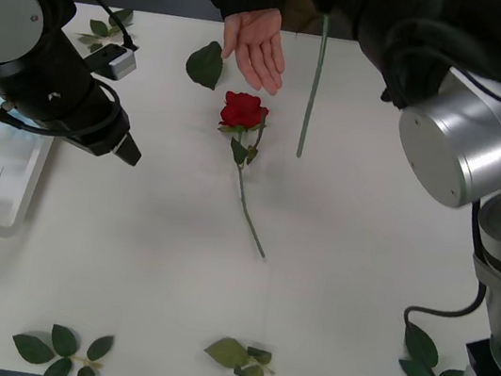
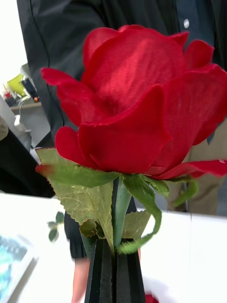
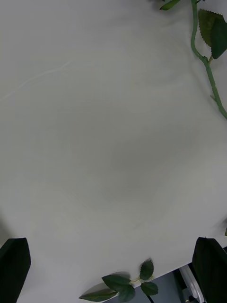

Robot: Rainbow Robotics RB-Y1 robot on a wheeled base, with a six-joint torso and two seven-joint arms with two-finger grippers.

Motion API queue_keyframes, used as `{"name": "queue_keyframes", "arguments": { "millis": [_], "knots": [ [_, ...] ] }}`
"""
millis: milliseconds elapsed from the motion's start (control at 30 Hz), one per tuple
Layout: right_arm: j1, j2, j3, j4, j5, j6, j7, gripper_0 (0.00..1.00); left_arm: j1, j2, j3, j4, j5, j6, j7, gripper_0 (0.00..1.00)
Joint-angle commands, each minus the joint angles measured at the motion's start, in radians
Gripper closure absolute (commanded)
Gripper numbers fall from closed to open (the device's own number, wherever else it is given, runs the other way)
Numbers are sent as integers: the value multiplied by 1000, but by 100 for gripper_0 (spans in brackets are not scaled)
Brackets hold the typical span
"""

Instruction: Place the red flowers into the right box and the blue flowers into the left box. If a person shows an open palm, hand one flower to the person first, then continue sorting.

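My right gripper (image 2: 115, 253) is shut on the stem of a red flower (image 2: 137, 104), held upright in front of the person; its long stem (image 1: 313, 83) hangs over the far table. The person's open palm (image 1: 256, 48) reaches over the far edge, left of that stem. Another red flower (image 1: 244, 111) lies on the table just below the palm. My left gripper (image 3: 112, 246) is open over bare table, near the left box (image 1: 27, 181). Blue flowers (image 2: 5, 274) lie in that box. The right box is out of view.
Loose green leaf sprigs lie at the near edge (image 1: 63, 349), (image 1: 243, 357), the near right (image 1: 427, 369) and the far left corner (image 1: 109, 30). A single leaf (image 1: 205, 64) rests beside the palm. My right arm's large silver joint (image 1: 467, 146) stands over the right side.
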Motion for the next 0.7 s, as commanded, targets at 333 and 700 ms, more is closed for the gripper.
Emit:
{"name": "queue_keyframes", "arguments": {
  "millis": [333,700],
  "knots": [
    [-208,77,-56,258,65,-82,26,100,9,-15,-6,-37,12,-269,-73,0],
    [-208,77,-59,258,57,-80,26,100,29,-13,-6,-36,25,-399,-86,0]
  ]
}}
